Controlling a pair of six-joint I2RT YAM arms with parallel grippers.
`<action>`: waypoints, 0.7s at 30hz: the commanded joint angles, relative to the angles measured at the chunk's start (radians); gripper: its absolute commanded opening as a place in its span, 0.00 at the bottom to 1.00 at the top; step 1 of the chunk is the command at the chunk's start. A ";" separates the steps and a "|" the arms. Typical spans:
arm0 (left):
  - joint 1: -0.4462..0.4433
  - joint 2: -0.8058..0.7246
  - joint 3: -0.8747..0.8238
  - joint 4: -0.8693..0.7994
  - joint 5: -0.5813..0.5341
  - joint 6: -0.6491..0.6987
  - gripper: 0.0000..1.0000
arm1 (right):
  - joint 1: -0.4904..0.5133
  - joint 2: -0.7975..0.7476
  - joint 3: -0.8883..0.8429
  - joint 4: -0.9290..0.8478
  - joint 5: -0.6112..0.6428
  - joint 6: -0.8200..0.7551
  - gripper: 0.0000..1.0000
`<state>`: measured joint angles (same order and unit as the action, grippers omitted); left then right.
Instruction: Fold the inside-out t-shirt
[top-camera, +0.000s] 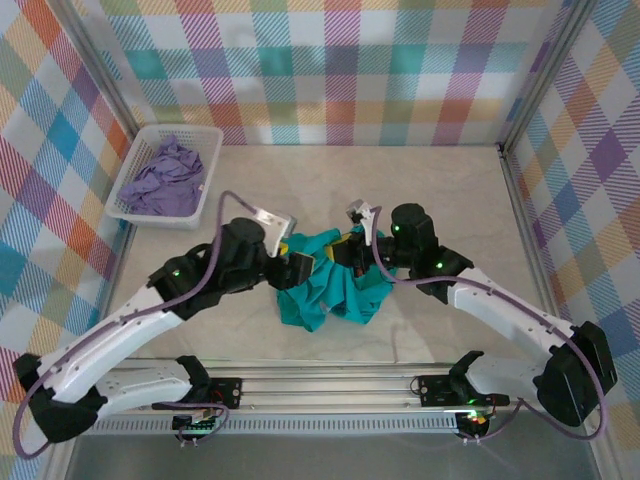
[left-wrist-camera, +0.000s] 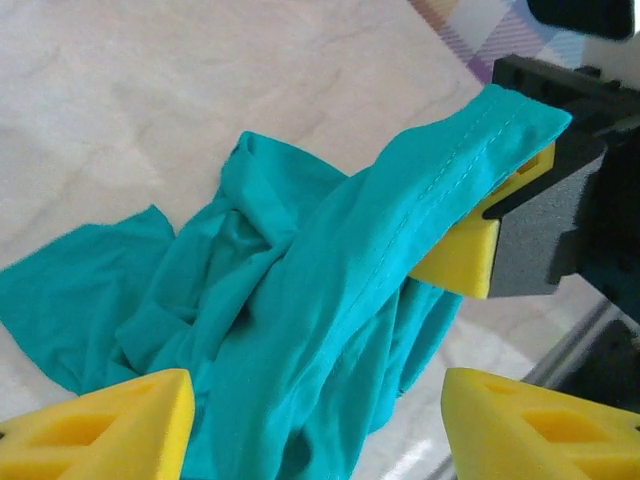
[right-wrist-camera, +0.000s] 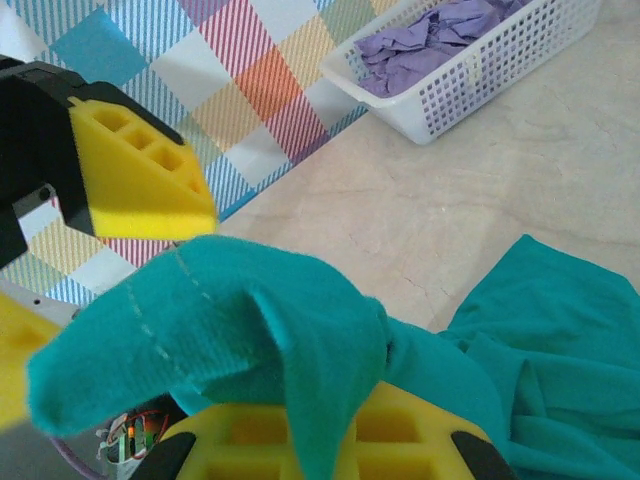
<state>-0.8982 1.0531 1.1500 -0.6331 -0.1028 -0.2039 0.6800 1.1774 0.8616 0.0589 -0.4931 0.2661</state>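
Note:
The teal-green t-shirt (top-camera: 326, 288) lies crumpled on the table between both arms. My right gripper (top-camera: 352, 248) is shut on a stitched hem of the t-shirt (left-wrist-camera: 440, 180) and holds it raised off the pile. In the right wrist view that hem drapes over the closed yellow pads (right-wrist-camera: 330, 445) of the right gripper (right-wrist-camera: 320, 420). My left gripper (left-wrist-camera: 318, 430) is open just in front of it; its yellow fingers (left-wrist-camera: 100, 425) stand on either side of the hanging fabric without pinching it. The left gripper (top-camera: 298, 266) sits at the pile's left edge. No tag is visible.
A white basket (top-camera: 205, 190) holding the lavender garment (top-camera: 165, 178) stands at the back left, also seen in the right wrist view as the basket (right-wrist-camera: 500, 70). Bare marble tabletop (top-camera: 430, 190) surrounds the pile. Checkered walls enclose the table.

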 joint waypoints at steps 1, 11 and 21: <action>-0.036 0.073 0.060 -0.083 -0.218 0.099 0.69 | -0.002 0.008 0.039 -0.007 -0.049 0.008 0.00; -0.065 0.146 0.070 -0.008 -0.400 0.225 0.63 | -0.002 0.022 0.066 -0.098 -0.053 -0.015 0.00; -0.140 0.163 0.085 -0.053 -0.607 0.425 0.14 | -0.003 0.102 0.172 -0.263 -0.022 0.034 0.00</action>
<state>-1.0187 1.2037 1.2034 -0.6605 -0.6113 0.1349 0.6800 1.2594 0.9874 -0.1364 -0.5156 0.2806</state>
